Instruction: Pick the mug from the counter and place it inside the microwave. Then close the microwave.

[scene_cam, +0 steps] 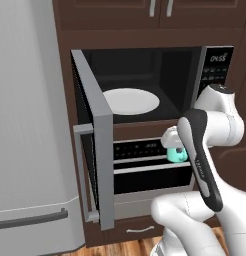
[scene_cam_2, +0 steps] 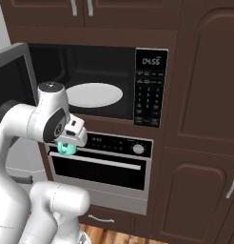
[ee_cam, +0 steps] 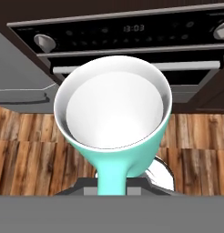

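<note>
Dark wooden cabinets point(scene_cam_2: 204, 95) surround the open microwave point(scene_cam: 145, 85), its door point(scene_cam: 97, 150) swung left. Fingers are clamped on the mug point(ee_cam: 114, 123), held before the oven point(scene_cam_2: 104, 162) above the wood floor point(ee_cam: 22, 150).

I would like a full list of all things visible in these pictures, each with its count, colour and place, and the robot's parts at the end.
mug: one, teal with white inside, held by its handle in front of the oven, below the microwave opening
microwave: one, black, built into the dark brown cabinets, door open
microwave door: one, grey frame, swung out to the left
turntable plate: one, white, inside the microwave
button panel: one, black with digital display, right side of the microwave
oven: one, black and silver, under the microwave
refrigerator: one, grey, far left
floor: wooden, brown
gripper: one, shut on the mug handle
</note>
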Motion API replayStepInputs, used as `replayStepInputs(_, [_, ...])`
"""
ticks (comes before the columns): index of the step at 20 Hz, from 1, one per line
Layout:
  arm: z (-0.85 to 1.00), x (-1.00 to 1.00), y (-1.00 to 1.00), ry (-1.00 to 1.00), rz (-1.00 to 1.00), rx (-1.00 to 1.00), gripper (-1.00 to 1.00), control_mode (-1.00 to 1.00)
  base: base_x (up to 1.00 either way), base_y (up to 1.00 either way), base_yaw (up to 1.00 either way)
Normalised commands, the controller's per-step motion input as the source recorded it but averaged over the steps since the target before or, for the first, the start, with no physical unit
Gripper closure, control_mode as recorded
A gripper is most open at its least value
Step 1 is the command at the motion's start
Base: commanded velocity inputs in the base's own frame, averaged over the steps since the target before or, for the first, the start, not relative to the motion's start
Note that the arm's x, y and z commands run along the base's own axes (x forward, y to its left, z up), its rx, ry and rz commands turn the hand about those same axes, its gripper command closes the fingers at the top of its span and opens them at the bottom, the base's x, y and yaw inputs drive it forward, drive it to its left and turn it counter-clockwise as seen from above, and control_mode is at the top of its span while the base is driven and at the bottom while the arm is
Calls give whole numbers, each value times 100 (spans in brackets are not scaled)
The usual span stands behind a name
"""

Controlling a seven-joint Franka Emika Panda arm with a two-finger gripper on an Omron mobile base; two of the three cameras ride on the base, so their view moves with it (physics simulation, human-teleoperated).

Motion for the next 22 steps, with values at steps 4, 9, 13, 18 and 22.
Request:
replayStepInputs(4, [33,-2,0,-11,0,0,100,-100,0,0,0])
replayStepInputs(9, [49,0,10,-15,1,0,100,-100,0,0,0])
replayStepInputs(13, [31,14,10,-14,0,0,100,-100,0,0,0])
replayStepInputs(18, [17,41,13,-12,0,-1,100,-100,0,0,0])
replayStepInputs(22, [13,42,29,-7,0,0,100,-100,0,0,0])
